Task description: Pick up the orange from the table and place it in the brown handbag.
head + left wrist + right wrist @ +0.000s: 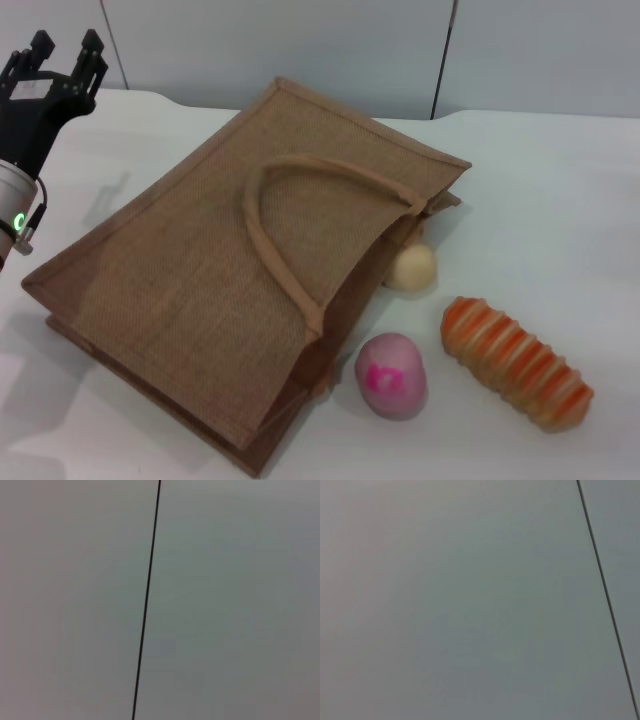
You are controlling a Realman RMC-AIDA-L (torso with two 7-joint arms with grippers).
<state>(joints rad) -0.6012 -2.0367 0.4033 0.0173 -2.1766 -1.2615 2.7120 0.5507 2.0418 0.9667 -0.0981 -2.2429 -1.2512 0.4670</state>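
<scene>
The brown handbag (230, 270) lies flat on the white table (560, 200) in the head view, its mouth facing right and one loop handle (290, 230) on top. No orange shows in any view. My left gripper (66, 44) is raised at the far left, beyond the bag's left corner, with its fingers apart and nothing between them. My right gripper is out of view. Both wrist views show only a grey wall with a dark seam.
A pink ball (392, 375) lies at the bag's front right. An orange-and-cream striped ridged bread (517, 362) lies to the right of it. A small cream round thing (412, 268) sits at the bag's mouth.
</scene>
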